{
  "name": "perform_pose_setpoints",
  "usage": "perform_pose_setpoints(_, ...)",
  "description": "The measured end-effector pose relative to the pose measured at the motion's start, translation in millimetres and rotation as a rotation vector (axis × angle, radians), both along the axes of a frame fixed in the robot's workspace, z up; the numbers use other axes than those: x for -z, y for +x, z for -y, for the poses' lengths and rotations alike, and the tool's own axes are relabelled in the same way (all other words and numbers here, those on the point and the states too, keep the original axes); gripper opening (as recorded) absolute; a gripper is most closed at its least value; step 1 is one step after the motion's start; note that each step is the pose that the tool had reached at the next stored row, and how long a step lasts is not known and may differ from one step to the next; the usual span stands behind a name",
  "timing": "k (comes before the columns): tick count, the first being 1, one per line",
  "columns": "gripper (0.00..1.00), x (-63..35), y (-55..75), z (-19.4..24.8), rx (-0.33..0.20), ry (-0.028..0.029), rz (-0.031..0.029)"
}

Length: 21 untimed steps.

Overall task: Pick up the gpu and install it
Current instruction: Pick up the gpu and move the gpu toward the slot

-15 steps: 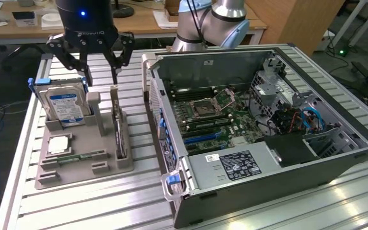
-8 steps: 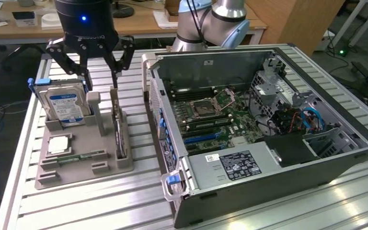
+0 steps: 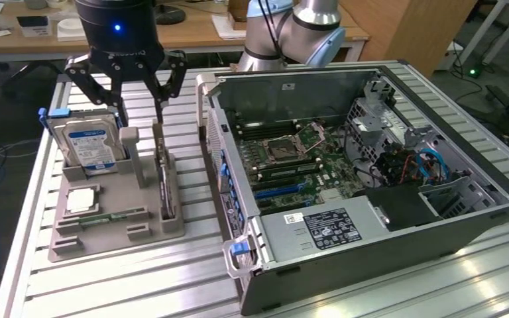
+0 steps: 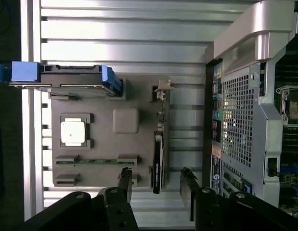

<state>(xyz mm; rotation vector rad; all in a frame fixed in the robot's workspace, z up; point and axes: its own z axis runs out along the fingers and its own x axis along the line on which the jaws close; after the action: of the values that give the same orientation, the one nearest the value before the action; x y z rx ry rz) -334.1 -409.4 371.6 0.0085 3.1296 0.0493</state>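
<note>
Aluminium slats, ribbed and pale, make up the tabletop [image 3: 148,278]. A matt grey plastic holder [image 3: 100,235] sits on it with blocky slots and posts. In the holder, a silver hard drive [image 3: 91,142] with a blue label stands upright in blue rails, a square metal-topped processor [image 3: 82,199] lies flat in a recess, and a narrow green memory stick [image 3: 109,216] rests in a groove. The gpu [image 3: 165,185], a thin dark card with a grey metal bracket at one end, stands on its long edge in a slot along the holder's side nearest the computer case [image 3: 370,172].

The case is a dark steel tower lying on its side with the panel off. It shows a green motherboard, a perforated rear grille, and red and blue cables near the drive bay. It sits on the exterior view's right of the holder, just beside it.

Behind the tabletop stand a wooden desk [image 3: 193,30] and the arm's silver and light-blue joints [image 3: 290,33].

The black tool [image 3: 138,109] hangs above the far end of the holder, its two fingers [image 3: 160,99] spread wide with nothing between them. It is clear of the card's top edge. In the wrist view the gpu [image 4: 158,149] runs lengthwise through the gap of the tool [image 4: 156,180], one finger on either side of its line.
</note>
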Motion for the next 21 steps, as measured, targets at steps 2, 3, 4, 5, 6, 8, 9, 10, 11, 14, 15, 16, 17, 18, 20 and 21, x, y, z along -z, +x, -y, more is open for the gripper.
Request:
perform_pose_setpoints(2, 0.53, 0.5, 0.0, 0.1, -0.005, 0.0000, -0.0001)
perform_pose_setpoints(3, 0.53, 0.8, 0.0, 0.1, -0.008, -0.0001, -0.0001)
perform_pose_setpoints(4, 0.53, 1.2, 0.0, 0.2, -0.010, -0.0001, -0.0001)
perform_pose_setpoints(5, 0.53, 1.6, 0.0, 0.2, -0.013, 0.0000, 0.0000)
perform_pose_setpoints(6, 0.53, 2.0, 0.0, 0.2, -0.015, 0.0000, -0.0001)
perform_pose_setpoints(8, 0.53, 2.9, 0.0, 0.3, -0.018, 0.0000, -0.0001)
perform_pose_setpoints(9, 0.53, 3.3, 0.0, 0.3, -0.019, 0.0000, -0.0001)
perform_pose_setpoints(10, 0.53, 3.7, 0.0, 0.3, -0.021, -0.0001, -0.0002)
perform_pose_setpoints(11, 0.53, 4.2, 0.0, 0.3, -0.022, -0.0001, -0.0001)
perform_pose_setpoints(14, 0.53, 5.7, 0.0, 0.3, -0.026, 0.0000, -0.0001)
perform_pose_setpoints(15, 0.53, 6.2, 0.0, 0.3, -0.028, -0.0001, -0.0001)
perform_pose_setpoints(16, 0.53, 6.8, 0.0, 0.3, -0.029, 0.0000, -0.0001)
perform_pose_setpoints(17, 0.53, 7.3, 0.0, 0.3, -0.030, 0.0000, -0.0001)
perform_pose_setpoints(18, 0.53, 7.9, 0.0, 0.4, -0.032, 0.0000, -0.0001)
perform_pose_setpoints(20, 0.53, 9.1, 0.0, 0.4, -0.034, 0.0000, -0.0001)
perform_pose_setpoints(21, 0.53, 9.8, 0.0, 0.4, -0.036, 0.0000, -0.0001)
